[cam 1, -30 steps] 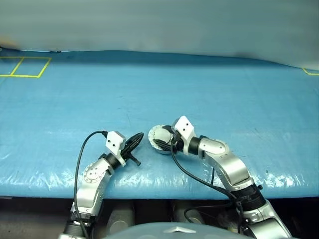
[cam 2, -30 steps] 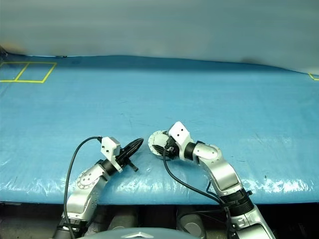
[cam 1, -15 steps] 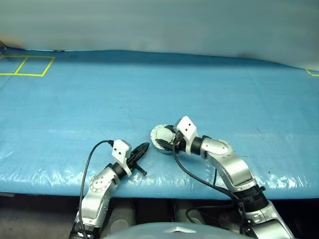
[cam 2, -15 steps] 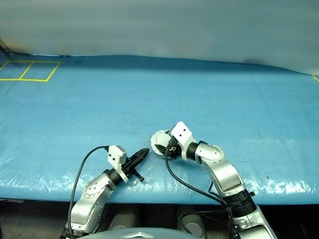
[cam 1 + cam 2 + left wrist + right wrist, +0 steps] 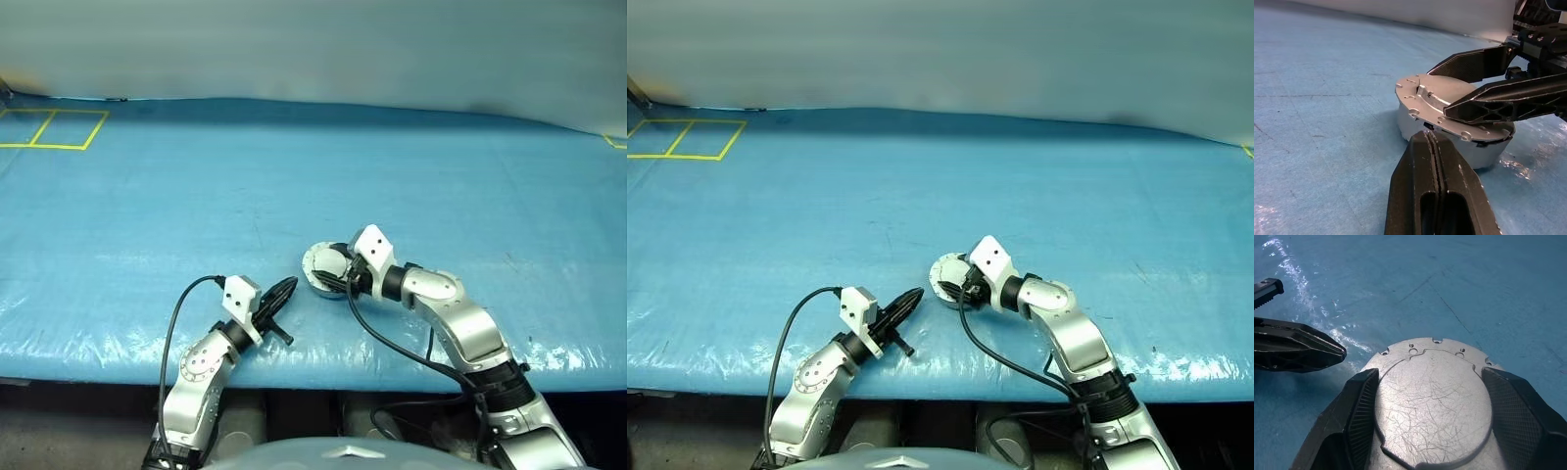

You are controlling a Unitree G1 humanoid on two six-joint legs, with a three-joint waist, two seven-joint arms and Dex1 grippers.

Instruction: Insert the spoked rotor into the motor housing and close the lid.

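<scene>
Now lid (image 5: 1432, 404) between right pincer (image 5: 1435, 431) fingers (image 5: 1359, 416)

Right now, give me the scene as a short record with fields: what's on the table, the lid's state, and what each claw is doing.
surface: blue table cover
motor housing: sits on the cover, near the front edge
lid: lies closed on the housing, plain silver face up
right claw: straddles the lid, a finger at each side
left claw: shut, empty, tip just short of the housing
</scene>
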